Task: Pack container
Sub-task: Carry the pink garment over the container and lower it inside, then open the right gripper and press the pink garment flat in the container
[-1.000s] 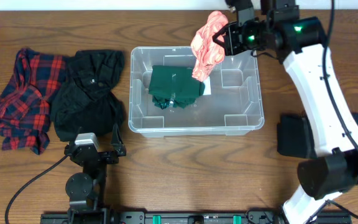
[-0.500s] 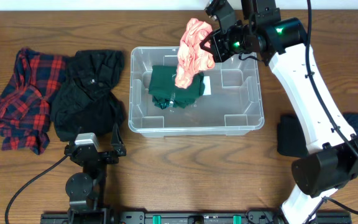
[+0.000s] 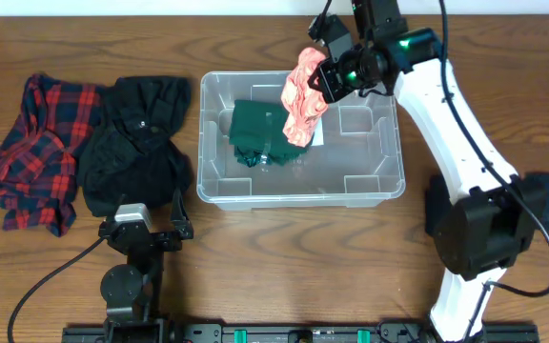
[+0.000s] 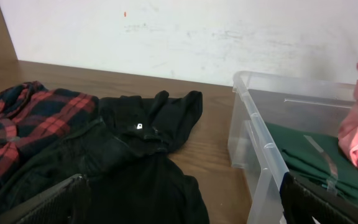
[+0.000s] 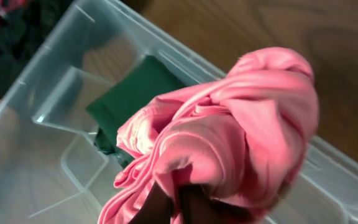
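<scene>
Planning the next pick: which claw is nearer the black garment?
Left. The left claw sits open beside the black garment; the right claw hangs over the container, gripping pink cloth.

clear glossy plastic container [image 3: 213, 181]; soft pink cloth [image 3: 303, 100]; wood-grain table [image 3: 284, 257]

Clear container [image 3: 298, 195] mid-table, green cloth [image 3: 265, 133] inside

Even, soft light from above, faint shadows on the counter [image 3: 255, 257], mild sheen on the container [image 3: 294, 200], the near pink cloth [image 5: 247, 124] slightly blurred.
</scene>
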Action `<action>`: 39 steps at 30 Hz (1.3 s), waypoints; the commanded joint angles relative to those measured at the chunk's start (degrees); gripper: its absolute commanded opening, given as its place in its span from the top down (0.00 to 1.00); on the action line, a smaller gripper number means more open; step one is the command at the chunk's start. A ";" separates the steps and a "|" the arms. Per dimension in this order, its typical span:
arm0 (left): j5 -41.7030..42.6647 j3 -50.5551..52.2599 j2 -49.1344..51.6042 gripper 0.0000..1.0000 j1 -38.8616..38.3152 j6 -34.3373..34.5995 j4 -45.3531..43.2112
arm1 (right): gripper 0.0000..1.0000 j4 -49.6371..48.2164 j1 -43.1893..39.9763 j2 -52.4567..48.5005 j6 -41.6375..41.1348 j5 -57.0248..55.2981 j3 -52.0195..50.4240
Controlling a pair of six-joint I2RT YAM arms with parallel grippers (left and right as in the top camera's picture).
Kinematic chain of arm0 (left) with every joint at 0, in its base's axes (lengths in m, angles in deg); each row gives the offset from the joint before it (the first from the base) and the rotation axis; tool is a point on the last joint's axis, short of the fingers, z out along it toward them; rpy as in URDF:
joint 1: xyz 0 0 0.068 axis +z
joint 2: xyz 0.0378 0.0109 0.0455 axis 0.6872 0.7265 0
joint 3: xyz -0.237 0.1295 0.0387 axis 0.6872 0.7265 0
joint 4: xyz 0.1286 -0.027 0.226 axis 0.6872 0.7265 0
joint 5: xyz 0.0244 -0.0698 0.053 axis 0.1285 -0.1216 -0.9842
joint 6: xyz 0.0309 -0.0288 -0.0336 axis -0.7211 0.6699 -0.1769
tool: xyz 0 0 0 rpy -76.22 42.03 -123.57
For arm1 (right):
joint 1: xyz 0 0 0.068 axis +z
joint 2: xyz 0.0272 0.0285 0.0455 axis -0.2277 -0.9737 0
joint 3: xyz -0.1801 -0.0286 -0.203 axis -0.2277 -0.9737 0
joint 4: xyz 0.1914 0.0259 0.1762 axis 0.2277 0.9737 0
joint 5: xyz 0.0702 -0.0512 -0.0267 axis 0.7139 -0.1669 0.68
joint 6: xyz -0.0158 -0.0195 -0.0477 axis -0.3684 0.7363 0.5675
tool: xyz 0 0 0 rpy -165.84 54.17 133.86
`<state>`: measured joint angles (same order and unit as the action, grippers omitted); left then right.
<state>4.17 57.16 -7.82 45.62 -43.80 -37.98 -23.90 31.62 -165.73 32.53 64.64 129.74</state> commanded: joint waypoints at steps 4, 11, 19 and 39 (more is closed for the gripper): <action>0.35 0.92 -0.26 0.02 0.24 0.70 2.08 | 0.99 0.90 -2.64 -0.22 1.05 -1.81 -0.22; 0.33 0.92 -0.26 0.02 0.24 0.70 2.08 | 0.60 5.99 -7.02 0.31 0.87 -1.86 -0.22; 0.33 0.92 -0.26 0.02 0.24 0.70 2.08 | 0.10 5.86 -8.24 6.80 1.31 -1.84 1.86; 0.33 0.92 -0.26 0.02 0.24 0.70 2.08 | 0.99 15.72 1.44 4.59 -12.31 -31.10 1.66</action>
<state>4.17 57.16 -7.82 45.62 -43.80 -37.98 -9.05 32.05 -159.94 25.87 42.88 131.62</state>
